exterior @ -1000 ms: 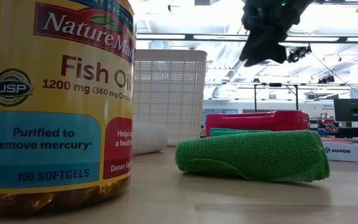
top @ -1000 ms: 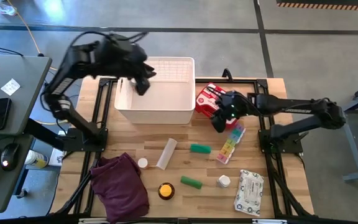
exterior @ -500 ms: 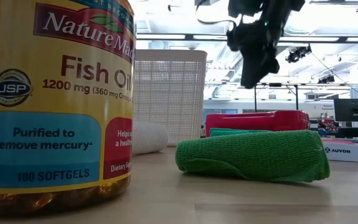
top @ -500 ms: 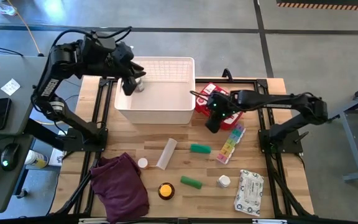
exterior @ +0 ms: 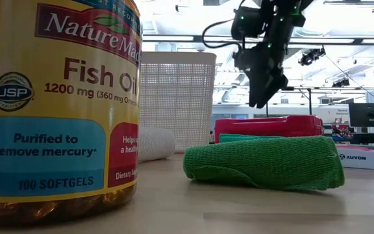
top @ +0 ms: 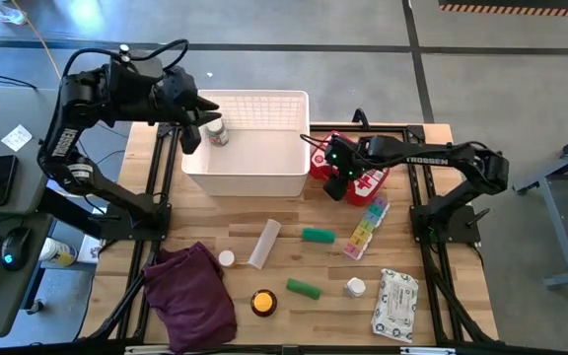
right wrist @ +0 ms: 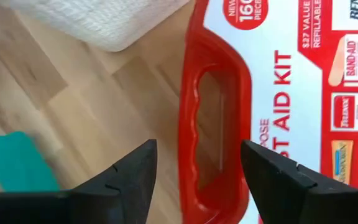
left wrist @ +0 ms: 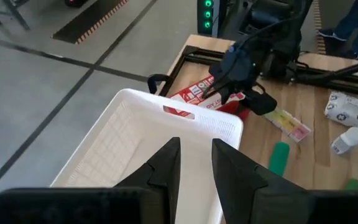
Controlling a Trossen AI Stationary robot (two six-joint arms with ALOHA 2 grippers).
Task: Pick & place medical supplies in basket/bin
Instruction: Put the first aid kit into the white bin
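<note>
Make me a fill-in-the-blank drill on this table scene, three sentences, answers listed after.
1. The right gripper hovers with open fingers over the handle of the ____ first-aid kit.
2. The left gripper is above the white ____.
3. The fish oil bottle stands on the table between the purple cloth and a ____ roll.

Answers: red; basket; green
</note>
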